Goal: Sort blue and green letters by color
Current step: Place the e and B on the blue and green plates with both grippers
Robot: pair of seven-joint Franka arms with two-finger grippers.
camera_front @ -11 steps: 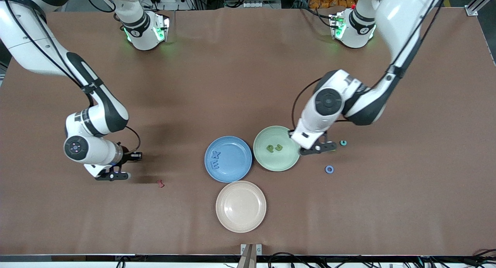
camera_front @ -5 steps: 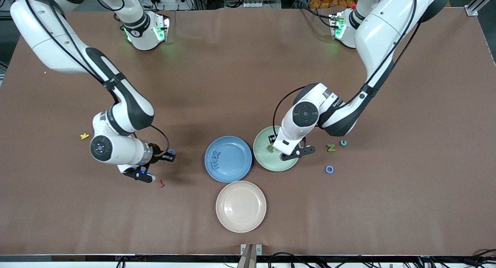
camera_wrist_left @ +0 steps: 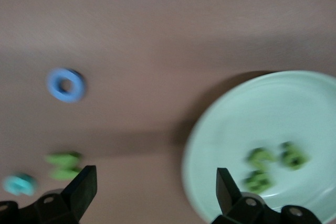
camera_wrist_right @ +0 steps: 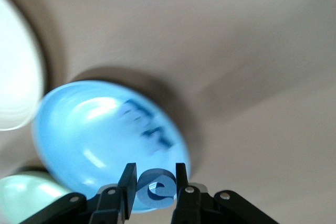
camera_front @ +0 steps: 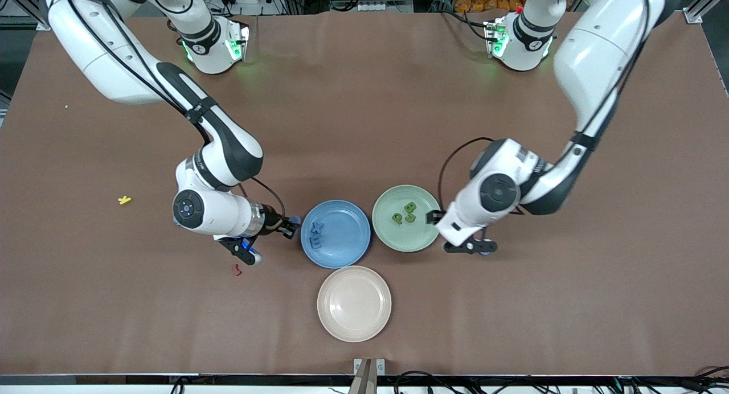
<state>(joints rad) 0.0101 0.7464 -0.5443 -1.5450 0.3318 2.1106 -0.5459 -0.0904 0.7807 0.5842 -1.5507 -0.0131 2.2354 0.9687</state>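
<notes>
My right gripper [camera_front: 244, 250] is shut on a blue letter [camera_wrist_right: 156, 186] and hangs over the table beside the blue plate [camera_front: 348, 249]. Two blue letters [camera_front: 316, 236] lie in that plate. My left gripper [camera_front: 470, 247] is open and holds nothing, just off the rim of the green plate [camera_front: 418, 239] toward the left arm's end. Three green letters [camera_front: 397, 217] lie in the green plate. In the left wrist view a blue ring [camera_wrist_left: 65, 84], a green letter [camera_wrist_left: 63, 165] and a teal piece [camera_wrist_left: 20, 184] lie on the table near the open left gripper [camera_wrist_left: 156, 187].
An empty cream plate [camera_front: 354, 303] sits nearer the front camera than the two coloured plates. A dark red squiggle [camera_front: 235, 270] lies on the table close to my right gripper. A yellow piece [camera_front: 124, 200] lies toward the right arm's end.
My left gripper opened over the green plate, left a third green letter there, then moved off the plate toward the blue ring. My right arm carried its blue letter toward the blue plate.
</notes>
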